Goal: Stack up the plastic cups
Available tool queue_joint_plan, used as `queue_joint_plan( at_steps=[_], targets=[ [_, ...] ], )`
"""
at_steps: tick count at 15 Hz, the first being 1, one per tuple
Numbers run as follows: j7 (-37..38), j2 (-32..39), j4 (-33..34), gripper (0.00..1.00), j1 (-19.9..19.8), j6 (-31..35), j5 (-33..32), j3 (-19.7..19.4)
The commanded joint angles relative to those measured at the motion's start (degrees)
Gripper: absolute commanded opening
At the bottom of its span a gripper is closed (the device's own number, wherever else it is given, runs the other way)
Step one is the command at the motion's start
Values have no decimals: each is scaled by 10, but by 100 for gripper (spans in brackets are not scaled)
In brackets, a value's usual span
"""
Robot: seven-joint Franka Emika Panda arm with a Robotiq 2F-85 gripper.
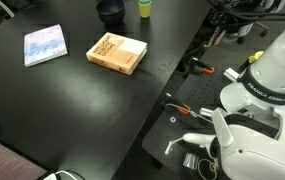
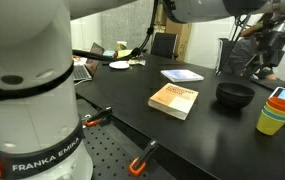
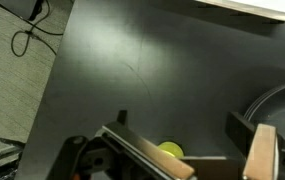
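Note:
The plastic cups [image 2: 275, 113] stand nested in one stack at the table's right end: a yellow-green cup outside, with orange and blue rims on top. In an exterior view only a yellow-green cup [image 1: 144, 8] shows, at the top edge. In the wrist view a round yellow cup top [image 3: 170, 151] shows low between my fingers. My gripper [image 3: 182, 124] is open, its two light tan pads wide apart with black table and the yellow cup top between them. The gripper itself shows at the upper right of one exterior view.
A dark round bowl [image 2: 234, 95] [image 1: 109, 12] sits beside the cups, and its rim shows in the wrist view [image 3: 282, 110]. An orange book [image 1: 117, 53] [image 2: 173, 100] and a blue book [image 1: 44, 45] [image 2: 182, 75] lie on the black table [image 1: 72, 100]. The robot base [image 2: 32, 110] stands at the table's edge.

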Motion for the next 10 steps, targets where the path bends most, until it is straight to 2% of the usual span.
queue_joint_plan(
  at_steps=[1, 4, 10],
  targets=[
    [-23, -4, 3, 100, 4, -33, 3, 20],
    [-51, -1, 11, 100, 14, -19, 4, 32],
    [-77, -4, 1, 100, 51, 5, -10, 27]
  ],
)
